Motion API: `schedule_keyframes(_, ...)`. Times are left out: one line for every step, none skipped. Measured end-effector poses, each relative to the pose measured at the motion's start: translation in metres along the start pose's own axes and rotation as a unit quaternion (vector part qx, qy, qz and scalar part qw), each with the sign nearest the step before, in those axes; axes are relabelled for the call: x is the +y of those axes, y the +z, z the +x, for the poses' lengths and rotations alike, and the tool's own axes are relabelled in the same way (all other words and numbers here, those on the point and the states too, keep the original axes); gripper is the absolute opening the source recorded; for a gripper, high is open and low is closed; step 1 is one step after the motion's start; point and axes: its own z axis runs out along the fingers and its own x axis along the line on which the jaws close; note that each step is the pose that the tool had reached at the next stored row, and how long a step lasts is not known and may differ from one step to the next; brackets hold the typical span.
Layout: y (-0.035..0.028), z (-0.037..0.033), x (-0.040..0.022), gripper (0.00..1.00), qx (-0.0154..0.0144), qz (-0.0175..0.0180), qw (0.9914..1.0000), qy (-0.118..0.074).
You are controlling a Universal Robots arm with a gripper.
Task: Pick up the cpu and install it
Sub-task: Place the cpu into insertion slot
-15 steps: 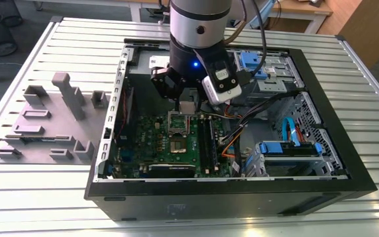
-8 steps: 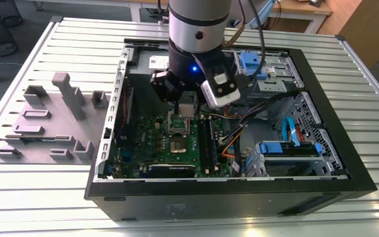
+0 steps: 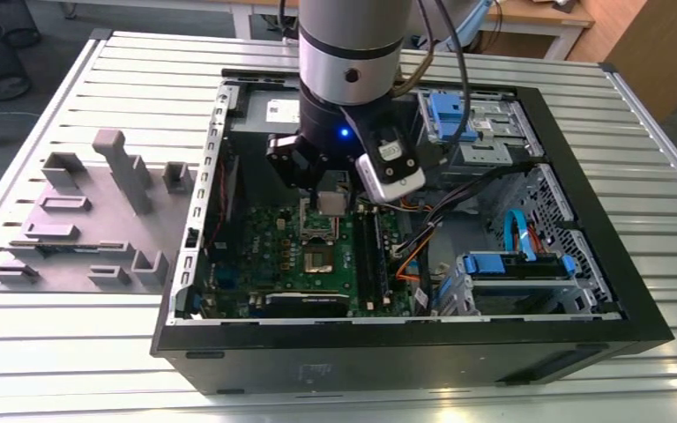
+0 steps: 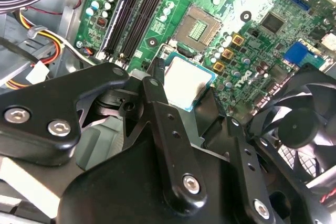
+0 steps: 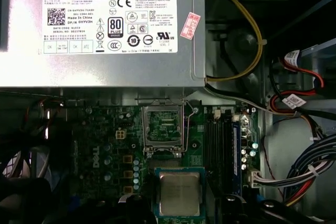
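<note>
Over the open case: your arm [image 3: 351,53] hangs at the centre of the exterior view, with its gripper [image 3: 329,196] lowered inside the computer case [image 3: 374,357].
Fingers: the black fingers [image 4: 159,95] pinch the cpu [image 4: 186,80] by two opposite edges, as you can see in the second wrist view.
Cpu: its silvery-grey top faces up and a thin green rim shows around it. It is held clear above the motherboard [image 4: 252,3] and is not seated.
Socket: the socket [image 4: 197,24] lies open with its pin field showing. It is near the cpu but apart from it. In the first wrist view you can see its metal frame and lever.
Memory slots: long black memory slots [image 4: 136,9] run just beside the socket.
Power supply: a grey power supply box [image 5: 105,66] with a white label sits near the socket.
Fan: a black fan [image 4: 299,129] stands at the motherboard's edge.
Cables: bundled cables [image 5: 310,171] run along the case wall.
Table: the slatted metal table [image 3: 56,370] carries the case. A grey fixture plate [image 3: 92,220] lies just beside the case at the exterior view's left.
</note>
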Motion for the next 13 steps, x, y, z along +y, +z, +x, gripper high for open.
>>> schedule_keyframes(0.0004, 0.0000, 0.0000, 0.47, 0.0000, 0.0000, 1.00000, 0.000)
schedule_keyframes(0.0009, 0.0000, -0.0001, 0.47, 0.0000, 0.0001, 1.00000, 0.000)
schedule_keyframes(0.0014, 0.0000, -0.0001, 0.47, 0.0000, 0.0001, 1.00000, 0.000)
schedule_keyframes(0.0016, 0.0000, -0.0002, 0.47, 0.0001, 0.0002, 1.00000, 0.000)
schedule_keyframes(0.0016, 0.0000, -0.0002, 0.47, 0.0001, 0.0002, 1.00000, 0.000)
schedule_keyframes(0.0017, 0.0000, -0.0002, 0.47, 0.0001, 0.0003, 1.00000, 0.000)
schedule_keyframes(0.0017, 0.0000, -0.0002, 0.47, 0.0001, 0.0002, 1.00000, 0.000)
schedule_keyframes(0.0019, 0.0000, -0.0002, 0.47, 0.0000, 0.0001, 1.00000, 0.000)
schedule_keyframes(0.0018, 0.0000, -0.0002, 0.47, 0.0000, 0.0001, 1.00000, 0.000)
schedule_keyframes(0.0019, 0.0000, -0.0002, 0.47, 0.0000, 0.0001, 1.00000, 0.000)
schedule_keyframes(0.0019, 0.0000, -0.0002, 0.47, 0.0000, 0.0001, 1.00000, 0.000)
schedule_keyframes(0.0019, 0.0000, -0.0002, 0.47, 0.0000, 0.0001, 1.00000, 0.000)
schedule_keyframes(0.0019, 0.0000, -0.0002, 0.47, 0.0000, 0.0001, 1.00000, 0.000)
